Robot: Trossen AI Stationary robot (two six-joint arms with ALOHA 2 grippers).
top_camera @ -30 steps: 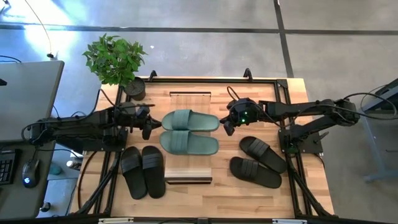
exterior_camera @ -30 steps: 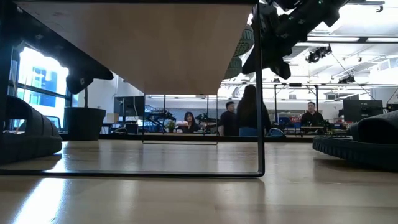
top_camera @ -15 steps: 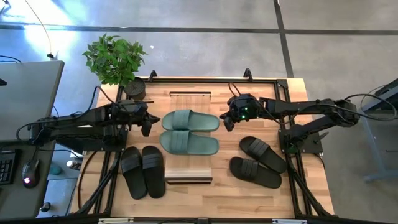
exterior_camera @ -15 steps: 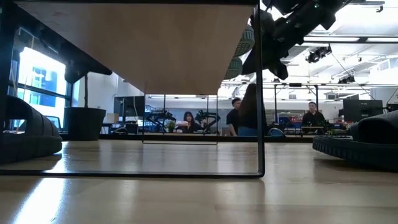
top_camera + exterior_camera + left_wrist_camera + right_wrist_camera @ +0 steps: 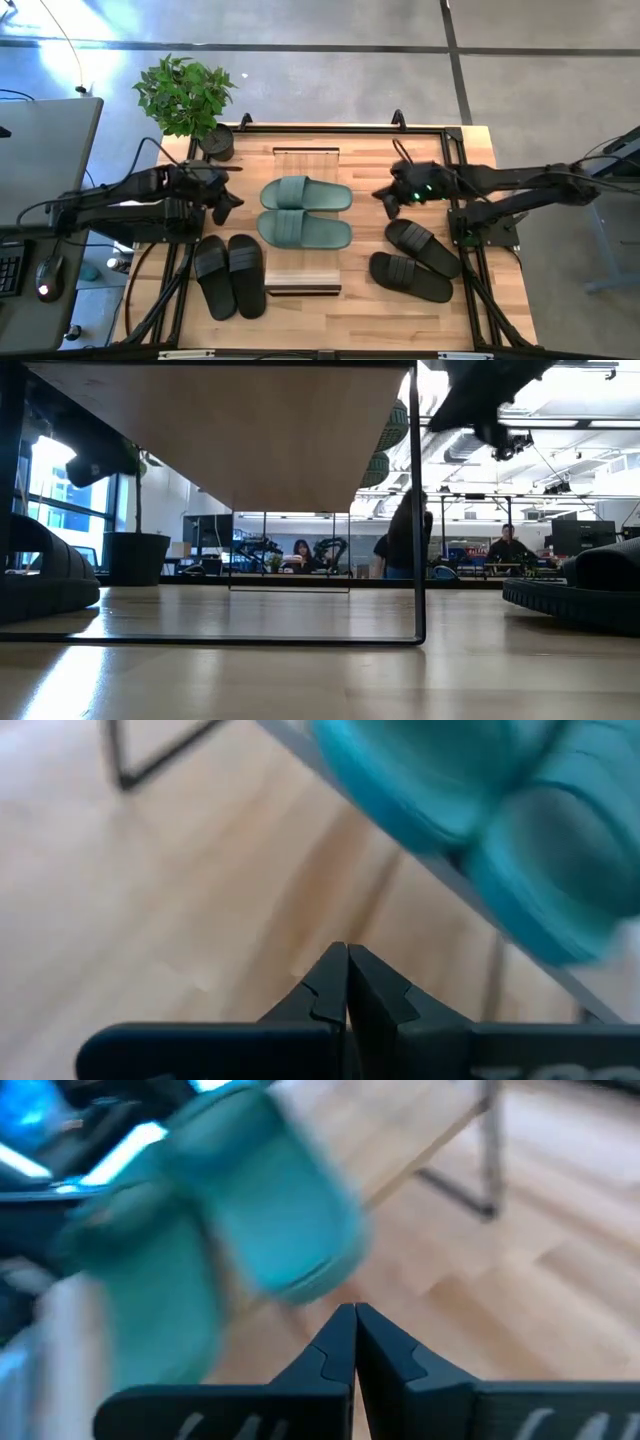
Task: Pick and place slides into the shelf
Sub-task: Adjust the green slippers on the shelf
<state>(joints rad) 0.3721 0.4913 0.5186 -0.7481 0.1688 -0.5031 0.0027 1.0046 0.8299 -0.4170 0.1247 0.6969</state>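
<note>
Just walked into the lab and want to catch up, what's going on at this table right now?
A two-armed robot is putting slides onto a low shelf. The sage green pair already lies on the shelf's plank top. One black pair and another black pair sit on the table either side of it. The left gripper and right gripper both hang beside the green pair, fingers closed and holding nothing.
</note>
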